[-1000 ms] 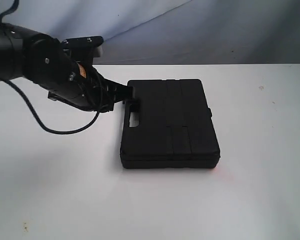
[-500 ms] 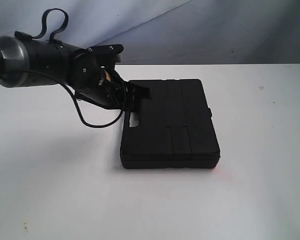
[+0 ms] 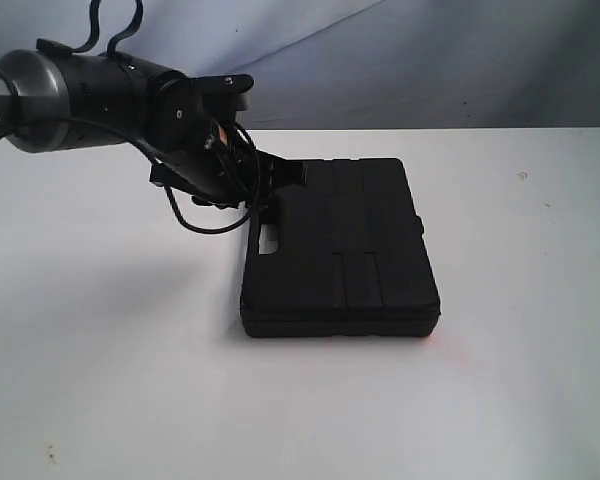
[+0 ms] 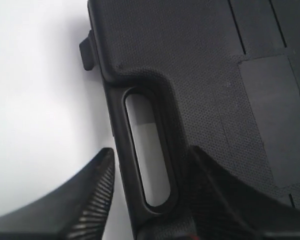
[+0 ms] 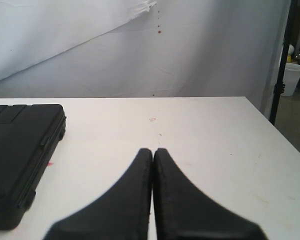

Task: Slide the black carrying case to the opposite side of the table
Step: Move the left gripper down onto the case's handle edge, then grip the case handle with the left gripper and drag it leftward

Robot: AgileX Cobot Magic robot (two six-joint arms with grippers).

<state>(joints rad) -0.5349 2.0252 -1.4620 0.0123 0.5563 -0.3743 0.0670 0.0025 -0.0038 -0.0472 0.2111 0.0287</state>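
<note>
The black carrying case (image 3: 350, 250) lies flat in the middle of the white table (image 3: 130, 350), its handle side toward the left arm. My left gripper (image 3: 277, 188) is open at the case's far-left corner. In the left wrist view its jaws (image 4: 151, 152) straddle the handle bar (image 4: 121, 165): one finger hangs outside the case's edge with a small gap, the other is over the lid. My right gripper (image 5: 153, 150) is shut and empty, high over the table and well apart from the case (image 5: 20, 145). It does not show in the exterior view.
A wrinkled pale cloth backdrop (image 3: 430, 60) hangs behind the table. Past the table's edge stand a black pole (image 5: 282, 75) and a white bucket (image 5: 293, 75). A faint pink smear (image 3: 450, 345) marks the table by the case's near-right corner.
The left arm has swung to the right, bringing its fingers from beside the case's edge to over the handle. The case has not moved.
</note>
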